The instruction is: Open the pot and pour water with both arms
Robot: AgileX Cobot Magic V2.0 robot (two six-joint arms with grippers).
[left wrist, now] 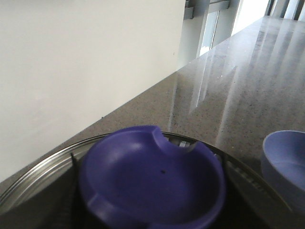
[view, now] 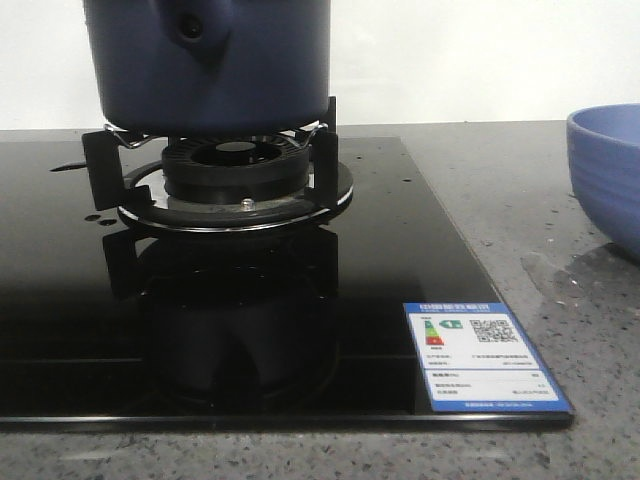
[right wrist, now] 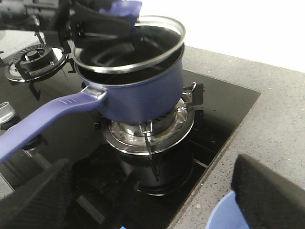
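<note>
The dark navy pot (view: 205, 60) stands on the gas burner (view: 235, 180); the right wrist view shows it too (right wrist: 143, 90), with its long blue handle (right wrist: 43, 119) pointing toward my right gripper. A glass lid (right wrist: 143, 43) with a steel rim covers it; I cannot tell if it is lifted. My left gripper (right wrist: 102, 24) is shut on the lid's blue knob (left wrist: 152, 181), fingers on either side. My right gripper (right wrist: 150, 200) is open and empty, hovering above the cooktop, apart from the handle. No gripper shows in the front view.
A lighter blue ribbed bowl (view: 610, 170) sits on the grey counter to the right of the black glass cooktop (view: 300, 330); it also shows in the right wrist view (right wrist: 228, 214). A second burner (right wrist: 35, 57) lies beyond the pot. A white wall stands behind.
</note>
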